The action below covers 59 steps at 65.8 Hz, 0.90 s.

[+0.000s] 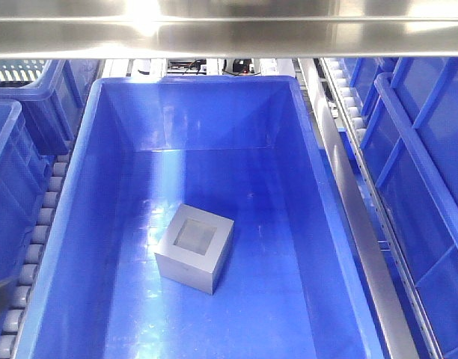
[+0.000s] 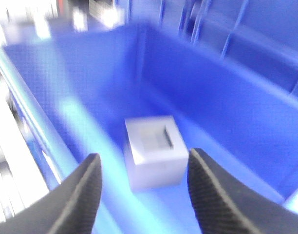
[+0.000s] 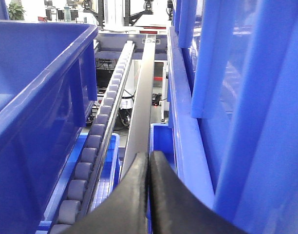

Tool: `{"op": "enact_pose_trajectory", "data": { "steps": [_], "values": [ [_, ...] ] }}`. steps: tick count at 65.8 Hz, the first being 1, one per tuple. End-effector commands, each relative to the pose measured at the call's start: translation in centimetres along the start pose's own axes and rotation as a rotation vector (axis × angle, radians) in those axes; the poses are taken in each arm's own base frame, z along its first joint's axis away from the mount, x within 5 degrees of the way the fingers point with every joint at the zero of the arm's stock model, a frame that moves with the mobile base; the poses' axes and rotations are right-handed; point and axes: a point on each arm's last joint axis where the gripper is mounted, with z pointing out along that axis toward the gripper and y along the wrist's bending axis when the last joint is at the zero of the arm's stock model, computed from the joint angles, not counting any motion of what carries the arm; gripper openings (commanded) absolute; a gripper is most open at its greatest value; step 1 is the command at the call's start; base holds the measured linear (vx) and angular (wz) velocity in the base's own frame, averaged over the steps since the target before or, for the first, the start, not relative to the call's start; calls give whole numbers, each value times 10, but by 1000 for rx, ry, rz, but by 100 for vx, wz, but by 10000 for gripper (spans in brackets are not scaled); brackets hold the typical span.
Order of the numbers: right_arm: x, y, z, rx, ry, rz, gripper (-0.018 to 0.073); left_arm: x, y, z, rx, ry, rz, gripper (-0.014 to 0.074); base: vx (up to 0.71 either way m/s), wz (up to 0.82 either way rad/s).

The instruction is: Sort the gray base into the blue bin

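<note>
One gray base (image 1: 194, 256) sits on the blue bin (image 1: 87, 149) floor, recess up, touching no wall. My left tool (image 2: 144, 192) is off to the left of it, spread wide, empty. The right tool (image 3: 148, 195) is pinched closed on nothing. I judge the block rigid, matte, fairly solid; flat opposite sides would suit gripping.

A polished steel beam (image 1: 229, 34) ran across the top of the front view, catching a bright glare of overhead light. Roller tracks (image 1: 34, 254) of gray wheels flanked the lane on the left, and a flat metal rail (image 1: 364, 247) ran along the right. Other blue crates (image 1: 431, 172) stood on both sides. Far off, a bright room held dark stands (image 3: 139, 12) and a green plant (image 3: 15, 9).
</note>
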Motion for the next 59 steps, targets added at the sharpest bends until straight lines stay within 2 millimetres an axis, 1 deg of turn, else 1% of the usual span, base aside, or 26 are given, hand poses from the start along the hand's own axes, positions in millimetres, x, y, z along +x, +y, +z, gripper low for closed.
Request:
{"op": "enact_pose_trajectory", "data": {
  "steps": [1, 8, 14, 18, 22, 29, 32, 59],
  "values": [
    [-3, 0, 0, 7, -75, -17, -9, -10, -1, -16, 12, -109, 4, 368, 0, 0],
    [-3, 0, 0, 7, -75, -17, -9, -7, -2, -31, 17, -145, 7, 330, 0, 0],
    [-3, 0, 0, 7, -75, -17, -9, -6, -2, -40, 20, -185, 8, 278, 0, 0],
    [-3, 0, 0, 7, -75, -17, -9, -6, -2, -45, 21, -212, 8, 228, 0, 0],
    [-3, 0, 0, 7, -75, -17, -9, -6, -2, -48, 21, -233, 8, 160, 0, 0],
    [-3, 0, 0, 7, -75, -17, -9, -5, -2, -49, 22, -231, 8, 32, 0, 0],
    [-3, 0, 0, 7, -75, -17, -9, -5, -2, -49, 22, -231, 8, -9, 0, 0],
    [-3, 0, 0, 7, -75, -17, -9, -3, -3, -48, 27, -205, 1, -7, 0, 0]
  ]
}}
